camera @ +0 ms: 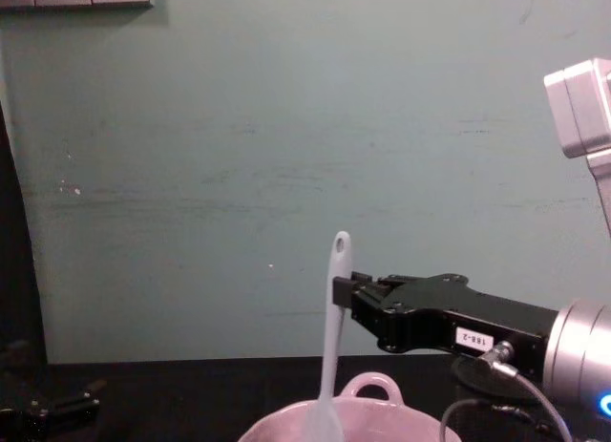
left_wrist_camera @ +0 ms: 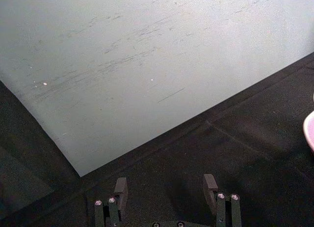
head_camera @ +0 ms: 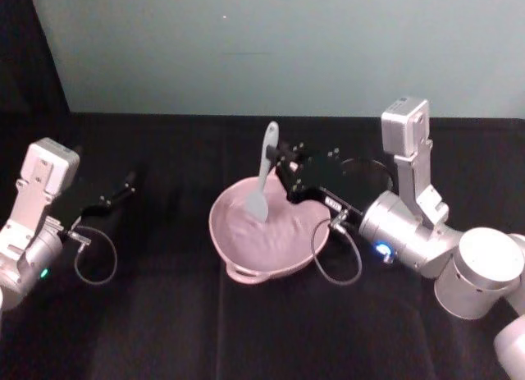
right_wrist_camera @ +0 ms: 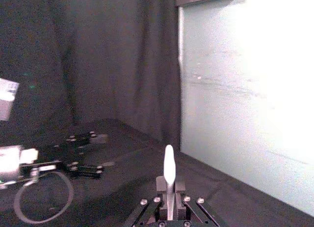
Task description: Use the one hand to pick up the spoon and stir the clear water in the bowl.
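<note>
My right pincer is clamped on the spoon, its fingers closed on the upper handle just below the holed tip. The chest view shows the same grip: the pincer reaches in level and the spoon hangs across it.

What matters here is that the spoon's long axis runs almost upright, square to the pincer's reach and leaning a little. The flat head sits straight below the fingertips, inside the pink bowl. The bowl stands on the black bench, directly under and just ahead of the pincer. Its loop handle is on the rim below the pincer's body. I cannot make out the clear water itself.

From the right wrist, the handle stands up out of the closed pincer.

My left pincer is parked well away to the left of the bowl, with its fingers apart and nothing between them. The right arm is plainly the nearer one and has the work.

I judge the pick-up done and the stir in hand. The next move calls for small circles of the fingertips, with the head kept low and inside the rim. If I swing too wide, the head could knock the wall and shift the bowl.
</note>
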`<state>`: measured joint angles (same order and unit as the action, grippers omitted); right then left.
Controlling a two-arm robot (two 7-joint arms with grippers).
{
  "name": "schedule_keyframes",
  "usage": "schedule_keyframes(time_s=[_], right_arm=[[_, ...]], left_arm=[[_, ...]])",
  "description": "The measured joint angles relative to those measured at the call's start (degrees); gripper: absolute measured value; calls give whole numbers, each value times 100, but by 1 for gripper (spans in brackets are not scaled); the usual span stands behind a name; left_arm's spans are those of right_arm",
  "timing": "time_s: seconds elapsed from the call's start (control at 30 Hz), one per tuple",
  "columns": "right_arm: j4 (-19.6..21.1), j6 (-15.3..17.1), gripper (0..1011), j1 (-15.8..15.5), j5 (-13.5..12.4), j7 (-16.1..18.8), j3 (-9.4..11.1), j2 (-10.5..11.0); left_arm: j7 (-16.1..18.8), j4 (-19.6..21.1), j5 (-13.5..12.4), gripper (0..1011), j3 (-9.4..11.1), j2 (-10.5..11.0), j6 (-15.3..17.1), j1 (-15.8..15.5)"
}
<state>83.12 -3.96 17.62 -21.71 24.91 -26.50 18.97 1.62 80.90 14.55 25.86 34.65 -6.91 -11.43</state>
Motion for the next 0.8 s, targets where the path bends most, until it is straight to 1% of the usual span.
schedule_keyframes(time_s=[0.07,0.1,0.17,0.27,0.3,0.4,0.5,0.53,0.7,0.8], right_arm=[[-38,-54,100,4,73,-67,67,-13],[-38,-54,100,4,73,-67,67,-13],[-32,-73,100,-16,113,-108,143,-1],[64,-33,100,-99,123,-131,255,69],[139,19,100,-159,114,-131,316,122],[270,126,100,-259,66,-114,389,216],[499,285,100,-418,-38,-30,464,362],[633,369,100,-509,-94,20,486,441],[949,537,100,-716,-244,122,493,589],[1074,598,100,-789,-309,160,434,615]], left_arm=[[0,0,0,1011,0,0,0,0],[0,0,0,1011,0,0,0,0],[0,0,0,1011,0,0,0,0],[0,0,0,1011,0,0,0,0],[0,0,0,1011,0,0,0,0],[0,0,0,1011,0,0,0,0],[0,0,0,1011,0,0,0,0],[0,0,0,1011,0,0,0,0],[0,0,0,1011,0,0,0,0],[0,0,0,1011,0,0,0,0]])
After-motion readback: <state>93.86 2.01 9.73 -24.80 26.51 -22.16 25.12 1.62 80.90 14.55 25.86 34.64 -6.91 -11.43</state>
